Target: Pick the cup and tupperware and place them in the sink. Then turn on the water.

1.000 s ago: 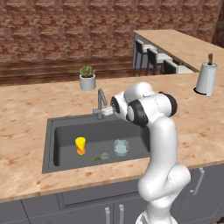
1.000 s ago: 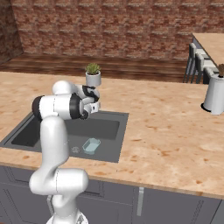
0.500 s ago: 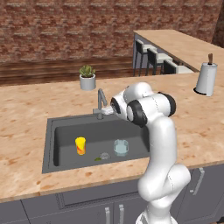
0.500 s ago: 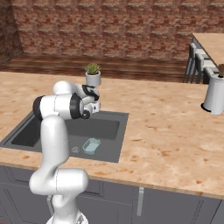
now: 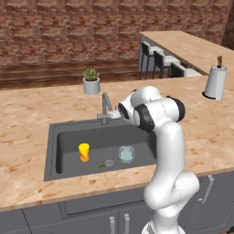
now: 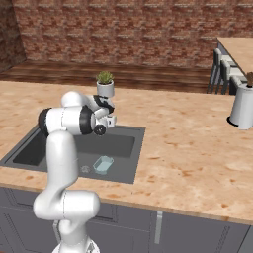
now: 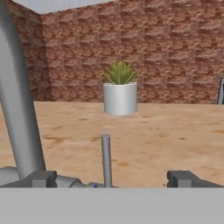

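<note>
Wrist and gripper shifted slightly since earlier.

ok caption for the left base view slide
Cup and tupperware in the sink; open gripper at the faucet.

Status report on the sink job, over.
Gripper open, empty, level with faucet handle. Cup and tupperware in sink. No water running. Nothing in the way.

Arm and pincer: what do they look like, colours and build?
The arm is glossy white with rounded, tube-like links and dark grey to black rings at the joints. No cables or markings show. The pincer has two small, blocky dark grey fingertips.
</note>
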